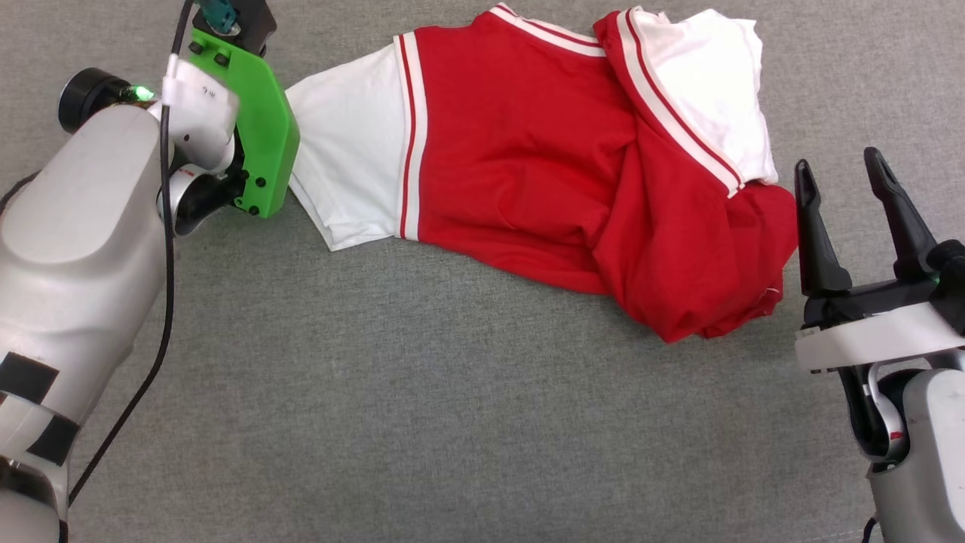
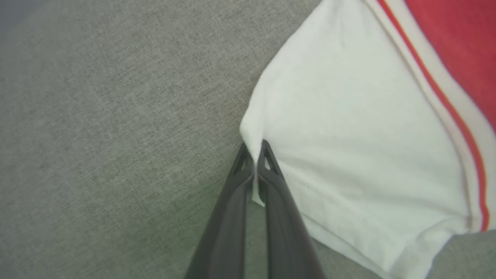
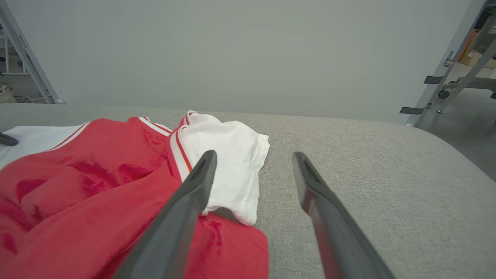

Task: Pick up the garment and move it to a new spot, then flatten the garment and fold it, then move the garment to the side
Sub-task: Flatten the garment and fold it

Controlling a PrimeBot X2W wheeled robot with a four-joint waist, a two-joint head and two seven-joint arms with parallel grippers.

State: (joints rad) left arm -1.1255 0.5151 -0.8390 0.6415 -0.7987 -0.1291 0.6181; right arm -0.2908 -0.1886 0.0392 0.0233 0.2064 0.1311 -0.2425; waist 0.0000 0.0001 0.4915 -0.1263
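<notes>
The garment (image 1: 528, 158) lies rumpled on the grey table, a red jersey with white sleeves and red-white striped trim; no numerals show. Its right half is bunched and folded over. In the left wrist view my left gripper (image 2: 255, 149) is shut on the hem edge of the garment's left white sleeve (image 2: 348, 135). In the head view the left wrist's green plate (image 1: 260, 128) hides those fingers beside that sleeve. My right gripper (image 1: 840, 173) stands open just right of the garment's bunched red edge, holding nothing. The right wrist view shows its fingers (image 3: 201, 178) spread, with the other white sleeve (image 3: 228, 155) beyond them.
The grey fabric table (image 1: 452, 422) spreads wide in front of the garment. A black cable (image 1: 162, 249) runs along my left arm. Beyond the table's far edge are a pale wall, metal frame legs (image 3: 438, 73) and a chair base at the right.
</notes>
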